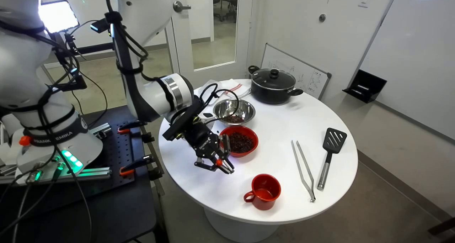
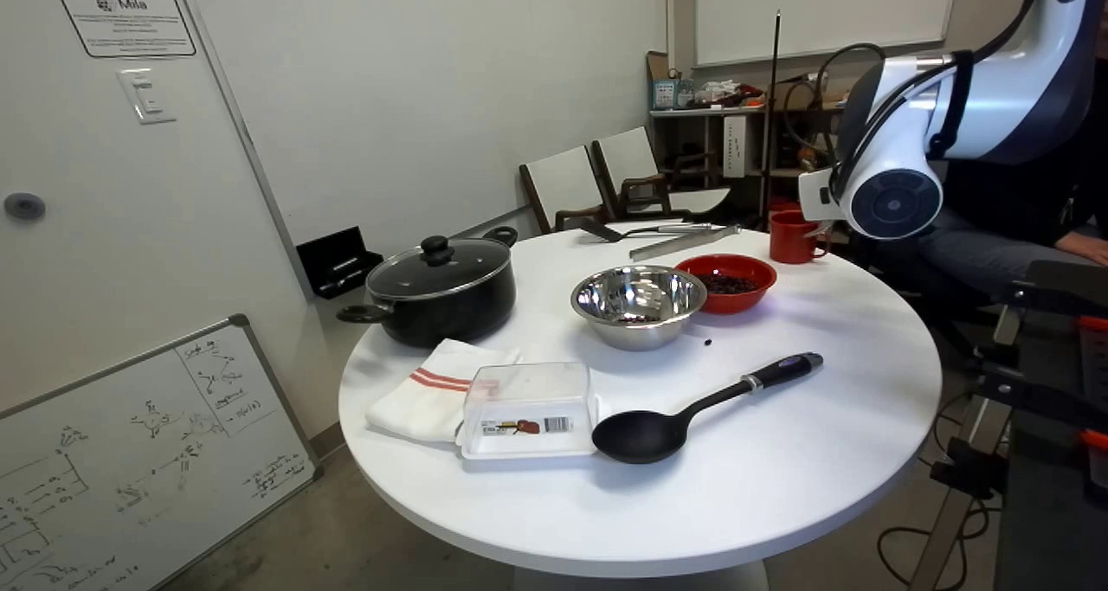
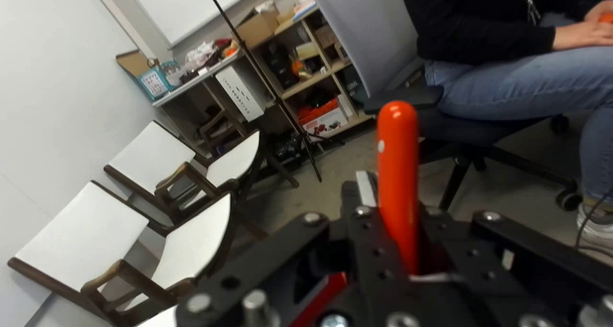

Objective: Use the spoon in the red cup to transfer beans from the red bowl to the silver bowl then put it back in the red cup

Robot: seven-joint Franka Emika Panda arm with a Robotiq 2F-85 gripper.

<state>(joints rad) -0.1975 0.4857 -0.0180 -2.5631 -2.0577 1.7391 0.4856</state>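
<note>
My gripper [image 1: 227, 169] is shut on the spoon; its orange-red handle [image 3: 397, 174] stands up between the fingers in the wrist view. The spoon's scooping end is hidden. In an exterior view the gripper hangs beside the red bowl [image 1: 254, 149], on the side toward the red cup [image 1: 266, 193]. Dark beans [image 1: 241, 142] lie in the red bowl. A smaller patch of beans [image 1: 233, 119] sits in the silver bowl [image 1: 249, 111] behind it. No spoon stands in the red cup. The wrist hides the fingers in an exterior view.
A black lidded pot [image 1: 273, 90], tongs [image 1: 302, 168] and a slotted spatula [image 1: 330, 154] are on the round table. A large black spoon [image 2: 692, 418], a clear plastic box [image 2: 528, 418] and a striped towel [image 2: 424, 401] lie near the silver bowl. One dark speck [image 2: 708, 342] rests on the tabletop.
</note>
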